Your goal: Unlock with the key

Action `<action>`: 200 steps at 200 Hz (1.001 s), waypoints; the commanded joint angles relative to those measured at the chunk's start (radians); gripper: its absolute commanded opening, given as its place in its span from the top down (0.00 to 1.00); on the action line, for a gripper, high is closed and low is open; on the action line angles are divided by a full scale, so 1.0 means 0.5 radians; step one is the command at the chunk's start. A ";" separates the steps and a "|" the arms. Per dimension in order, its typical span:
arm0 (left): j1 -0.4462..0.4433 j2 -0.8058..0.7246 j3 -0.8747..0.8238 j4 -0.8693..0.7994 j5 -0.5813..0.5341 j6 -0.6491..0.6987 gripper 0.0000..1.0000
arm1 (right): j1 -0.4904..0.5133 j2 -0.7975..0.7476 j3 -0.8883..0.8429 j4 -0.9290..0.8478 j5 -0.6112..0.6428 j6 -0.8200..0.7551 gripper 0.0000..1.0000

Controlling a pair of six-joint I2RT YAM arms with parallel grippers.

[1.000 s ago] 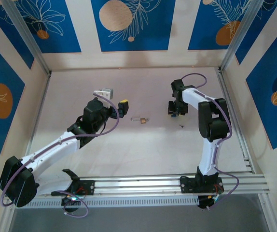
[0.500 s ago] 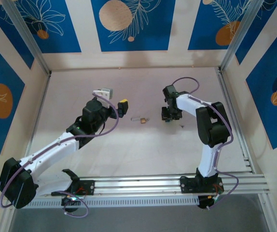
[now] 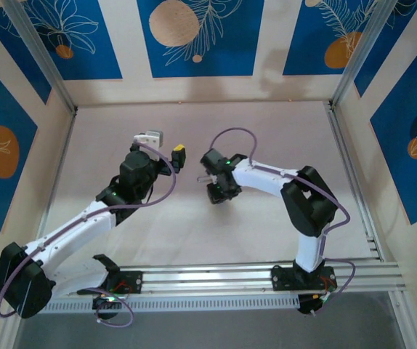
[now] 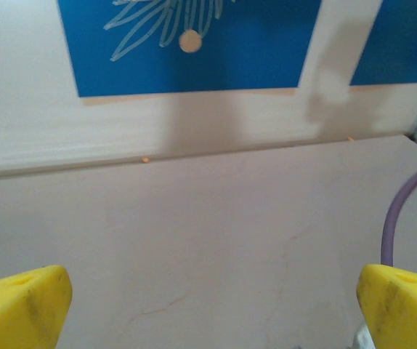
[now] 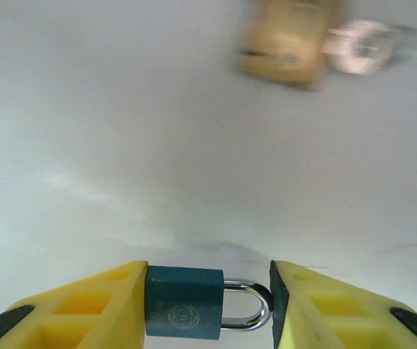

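Observation:
My right gripper (image 5: 208,302) is shut on a small teal padlock (image 5: 184,302), one finger on its body and the other on the bow of its silver shackle. It hangs low over the table's middle, right gripper (image 3: 218,193) seen from above. Just beyond it lies a small brass padlock (image 5: 288,40), blurred, a silver key on its right. My left gripper (image 4: 208,313) stands open with nothing between its yellow fingers (image 4: 19,305), raised left of the right one, left gripper (image 3: 165,144) facing the back wall.
The pale table (image 3: 194,233) is walled by blue-and-cream panels (image 3: 200,36). An aluminium post (image 3: 45,58) stands at the back left and another post (image 3: 357,51) at the back right. My right arm's purple cable (image 4: 397,218) loops close to the left gripper.
My right arm has swung left from the table's right side to its middle, above the brass padlock, with the teal padlock still in its grip. The left gripper shifted slightly left and back.

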 commanded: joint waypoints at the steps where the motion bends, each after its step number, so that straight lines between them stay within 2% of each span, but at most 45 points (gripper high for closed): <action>1: 0.049 -0.043 0.047 -0.053 -0.200 0.081 0.00 | 0.134 0.137 0.172 -0.039 -0.034 0.016 0.55; 33: 0.109 -0.097 0.004 -0.007 -0.319 0.081 0.00 | 0.232 0.343 0.313 0.009 -0.041 -0.072 0.55; 74: 0.155 -0.113 -0.002 -0.001 -0.286 0.061 0.00 | 0.251 0.425 0.345 0.004 -0.089 -0.133 0.50; 101: 0.174 -0.090 0.000 0.000 -0.261 0.057 0.00 | 0.258 0.381 0.297 -0.012 -0.070 -0.139 0.39; 124: 0.184 -0.087 -0.001 -0.001 -0.223 0.034 0.00 | 0.269 0.310 0.236 -0.025 -0.041 -0.119 0.33; 200: 0.184 -0.070 0.001 0.003 -0.155 0.015 0.00 | 0.199 0.206 0.117 -0.111 0.140 -0.107 0.33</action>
